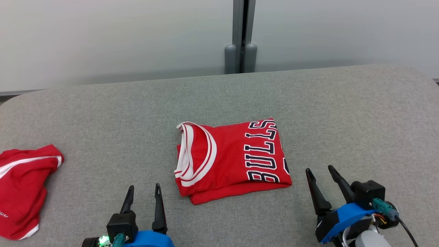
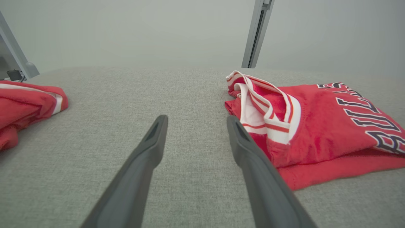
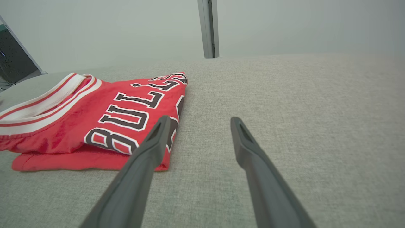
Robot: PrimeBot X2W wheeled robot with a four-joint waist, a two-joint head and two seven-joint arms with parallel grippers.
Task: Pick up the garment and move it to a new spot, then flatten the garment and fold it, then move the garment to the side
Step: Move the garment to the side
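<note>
The folded jersey (image 1: 229, 161) is laid crosswise on the bench (image 1: 343, 109), flanked by the left gripper (image 1: 144, 186) and right gripper (image 1: 319, 168), both parted and empty; the right is judged nearer.

Folded garment (image 1: 233, 159) laid at the middle of the table (image 1: 343, 103)
A second garment (image 1: 20, 188) is set well apart to its left, at the edge.
</note>
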